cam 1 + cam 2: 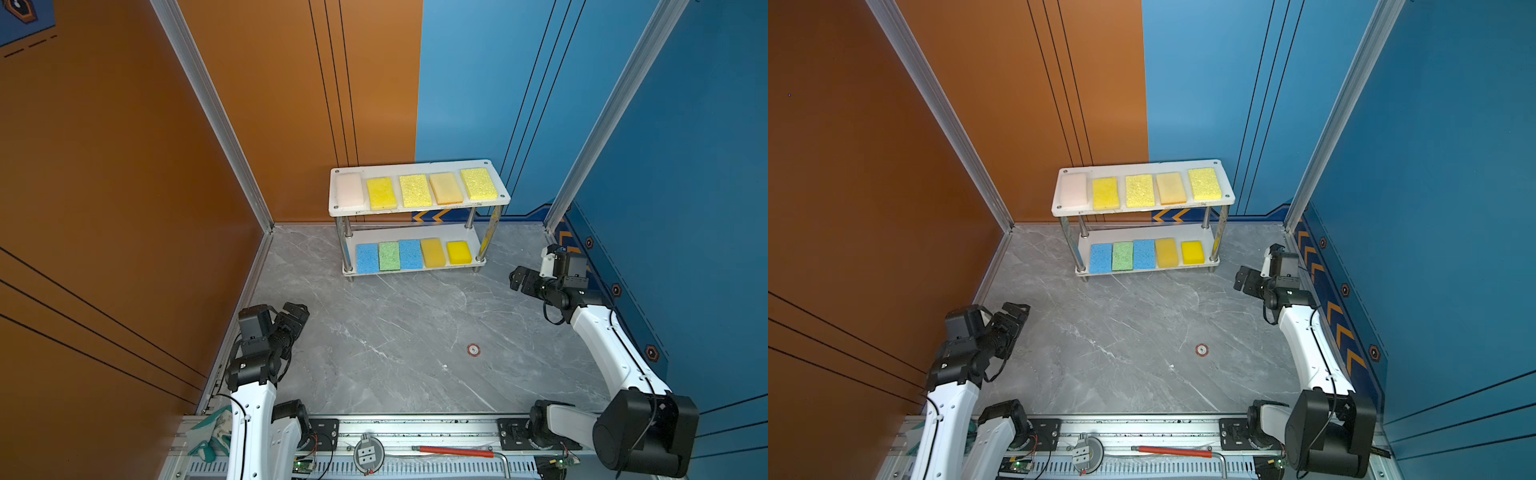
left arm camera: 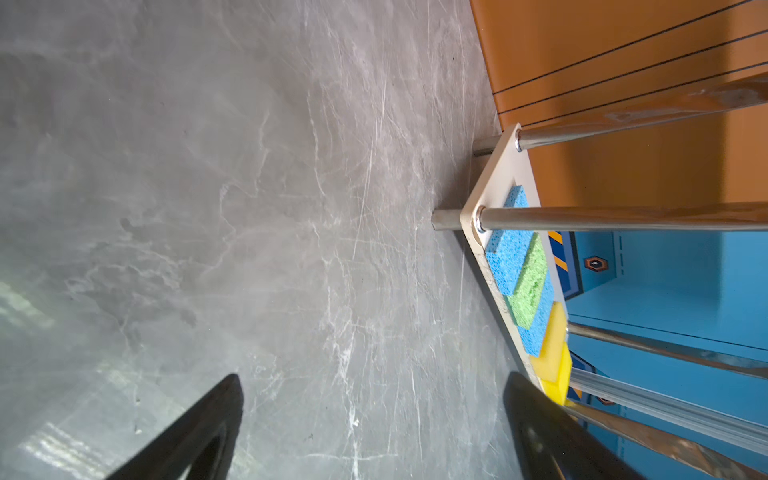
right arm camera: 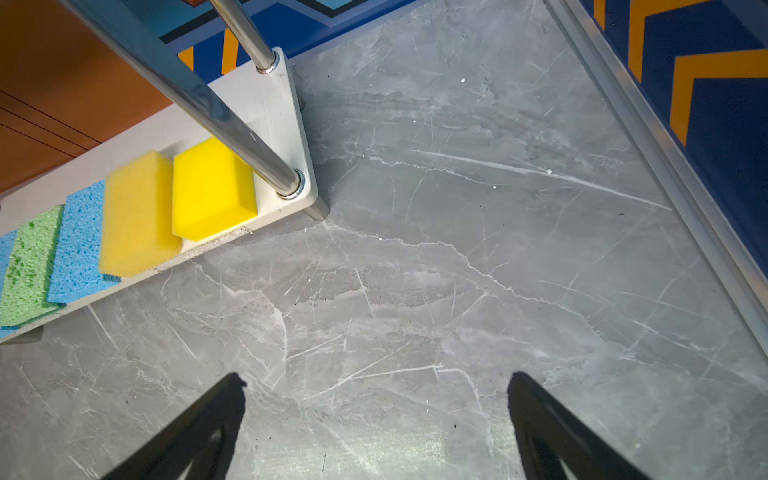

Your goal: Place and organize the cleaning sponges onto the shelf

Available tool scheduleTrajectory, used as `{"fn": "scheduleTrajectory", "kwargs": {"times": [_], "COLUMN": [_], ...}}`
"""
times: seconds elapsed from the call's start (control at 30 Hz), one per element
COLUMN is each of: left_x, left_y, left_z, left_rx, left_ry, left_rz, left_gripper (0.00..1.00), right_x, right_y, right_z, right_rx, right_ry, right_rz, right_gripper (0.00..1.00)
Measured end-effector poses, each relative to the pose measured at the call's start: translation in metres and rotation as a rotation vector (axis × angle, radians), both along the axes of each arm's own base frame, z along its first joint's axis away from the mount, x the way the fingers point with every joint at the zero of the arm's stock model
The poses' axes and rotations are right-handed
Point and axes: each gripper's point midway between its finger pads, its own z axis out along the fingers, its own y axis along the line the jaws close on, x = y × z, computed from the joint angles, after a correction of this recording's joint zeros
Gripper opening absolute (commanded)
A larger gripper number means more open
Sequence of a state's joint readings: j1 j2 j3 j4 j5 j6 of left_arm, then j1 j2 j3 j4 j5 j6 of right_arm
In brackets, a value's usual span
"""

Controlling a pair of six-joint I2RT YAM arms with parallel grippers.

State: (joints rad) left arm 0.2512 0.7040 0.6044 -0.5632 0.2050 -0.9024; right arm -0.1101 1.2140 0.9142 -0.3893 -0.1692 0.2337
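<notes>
The left gripper point(image 1: 296, 312) and right gripper point(image 1: 517, 279) gape empty; a careless swing could knock the shelf point(image 1: 419, 209), spilling perhaps-overhanging sponges point(image 1: 433, 252).

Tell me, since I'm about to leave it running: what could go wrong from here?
The right gripper hangs open near the shelf; a wide swing could knock it. The orange-yellow sponge on the lower board sits at its front edge; a bump might drop it.

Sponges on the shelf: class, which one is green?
The green sponge, second from the left on the lower board of the shelf, between the left blue sponge and the right blue sponge; no other is green.
</notes>
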Motion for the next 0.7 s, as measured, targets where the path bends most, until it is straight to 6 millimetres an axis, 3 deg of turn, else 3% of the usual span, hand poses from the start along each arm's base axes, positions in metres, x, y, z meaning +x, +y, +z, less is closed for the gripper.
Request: {"fn": "scheduleTrajectory", "kwargs": {"times": [0.27,0.43,0.7], "left_x": [0.03,0.048,0.07], "left_y": [0.018,0.027,0.032], "left_z": [-0.015,-0.009,0.007], "left_rx": [0.226,0.367,0.553], "left_ry": [0.051,0.021,-0.047], "left_rz": [-0.052,-0.082,-0.138], "left_gripper": [0.98,0.98,0.98], "right_x": [0.008,0.014,0.024], "right_y": [-0.002,0.002,0.006], "right_z": [0.002,0.006,-0.01], "right_rx": [-0.043,-0.073,-0.082], "right_ry": [-0.062,-0.09,-0.062], "right_rz": [0.017,0.05,0.078], "right_gripper": [1.0,1.0,1.0]}}
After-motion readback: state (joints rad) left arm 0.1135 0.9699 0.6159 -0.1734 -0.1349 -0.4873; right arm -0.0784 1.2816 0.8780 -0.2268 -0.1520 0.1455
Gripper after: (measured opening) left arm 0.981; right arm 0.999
